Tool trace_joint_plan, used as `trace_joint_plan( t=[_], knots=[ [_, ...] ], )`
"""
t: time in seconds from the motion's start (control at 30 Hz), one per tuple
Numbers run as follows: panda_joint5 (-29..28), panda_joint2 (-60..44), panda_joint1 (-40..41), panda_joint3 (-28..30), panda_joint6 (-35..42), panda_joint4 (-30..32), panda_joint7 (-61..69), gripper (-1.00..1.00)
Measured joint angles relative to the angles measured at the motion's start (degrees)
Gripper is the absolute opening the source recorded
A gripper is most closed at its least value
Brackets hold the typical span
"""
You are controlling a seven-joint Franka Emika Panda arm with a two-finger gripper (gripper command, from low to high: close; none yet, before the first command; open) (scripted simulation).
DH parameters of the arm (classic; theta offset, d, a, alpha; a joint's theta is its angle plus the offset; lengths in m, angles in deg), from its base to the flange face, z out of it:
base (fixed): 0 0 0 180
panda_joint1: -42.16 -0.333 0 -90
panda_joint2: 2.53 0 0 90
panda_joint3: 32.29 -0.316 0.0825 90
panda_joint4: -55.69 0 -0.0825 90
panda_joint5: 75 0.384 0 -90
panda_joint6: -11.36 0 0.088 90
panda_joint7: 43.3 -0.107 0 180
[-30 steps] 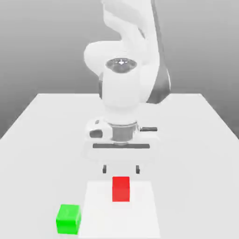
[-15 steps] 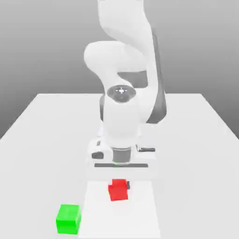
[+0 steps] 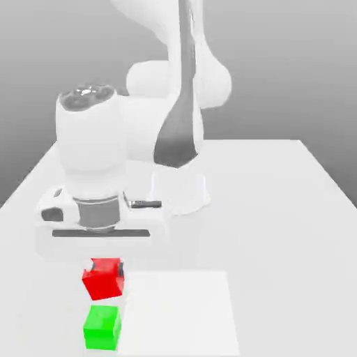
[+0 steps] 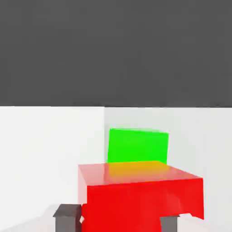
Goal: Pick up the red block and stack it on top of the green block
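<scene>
Gripper (image 3: 103, 268) is clamped on the red block (image 3: 103, 279), held tilted well above the table (image 3: 279, 209), at the exterior view's left, roughly over the green block (image 3: 102, 327).

Risk: the skewed grasp could make the red cube land corner-first and slide off, or nudge the green cube sideways if lowered before it is centred.

Hand view: dark fingertips (image 4: 67, 216) flank the red block (image 4: 140, 195), with the green block (image 4: 138, 145) ahead. Exterior view gives the height gap.
</scene>
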Motion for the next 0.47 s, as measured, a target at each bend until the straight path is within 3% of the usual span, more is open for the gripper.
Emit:
trace_joint_plan(
  t=[0.07,0.1,0.33,0.47],
  knots=[
    [1.0,-3.9,0.4,-0.5,-3.4,-0.5,1.0,-1.0],
    [1.4,-5.7,0.7,-0.8,-5.1,-0.6,1.3,1.0],
    [1.5,-6.0,0.8,-0.8,-5.4,-0.6,1.4,1.0],
    [-0.4,0.7,0.4,-0.2,1.0,-0.3,0.1,1.0]
  ],
)
